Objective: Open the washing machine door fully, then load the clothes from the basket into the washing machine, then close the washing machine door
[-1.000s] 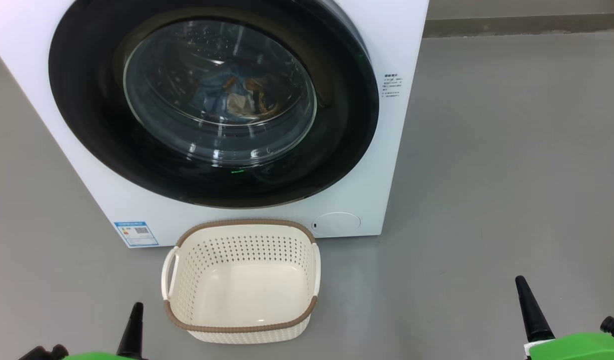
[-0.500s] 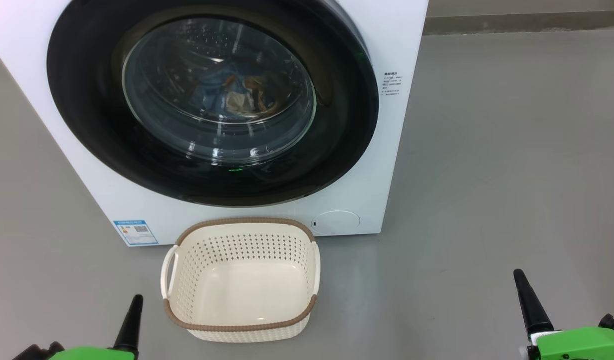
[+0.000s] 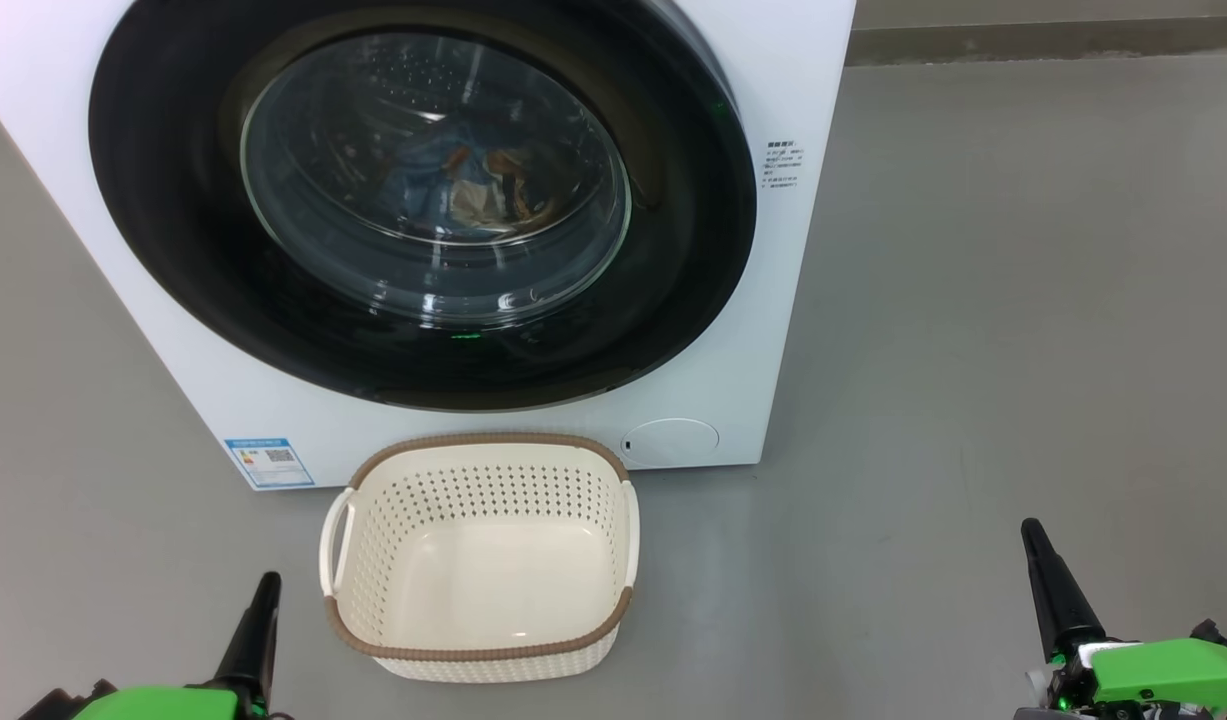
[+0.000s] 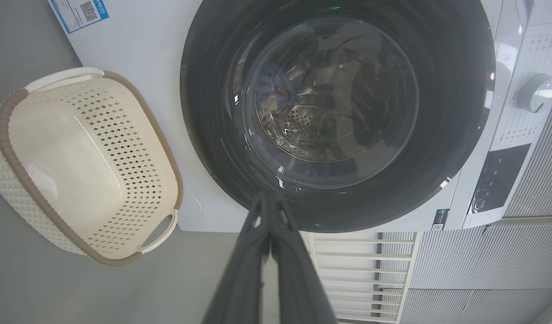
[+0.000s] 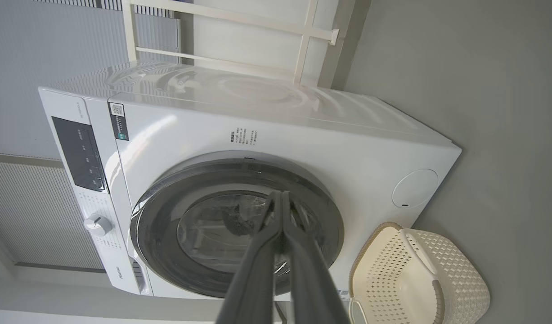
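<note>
A: What has shifted in the last second?

B: Both arms have crept forward over the grey floor [image 3: 973, 320]. The left end effector [image 3: 265, 592] and the right end effector [image 3: 1035, 540] each have their two long dark fingers pressed together, holding nothing.

A: And beyond them?

B: The small cream-white perforated plastic basket [image 3: 473, 655] with the brown rim stands empty between them, nearer the left one and just before the big white front-loading washing machine [image 3: 783, 80]. The large round glossy black door [image 3: 173, 260] looks shut.

A: What could go wrong?

B: The latch may not have caught; I cannot tell from here. A careless left-arm sweep could also knock the light basket.

A: Where are the clothes?

B: The soft light-blue clothes [image 3: 463, 185] with orange-brown and cream patches lie in the steel drum [image 4: 302, 130] behind the door, well apart from both end effectors and closer to the left one's line.
</note>
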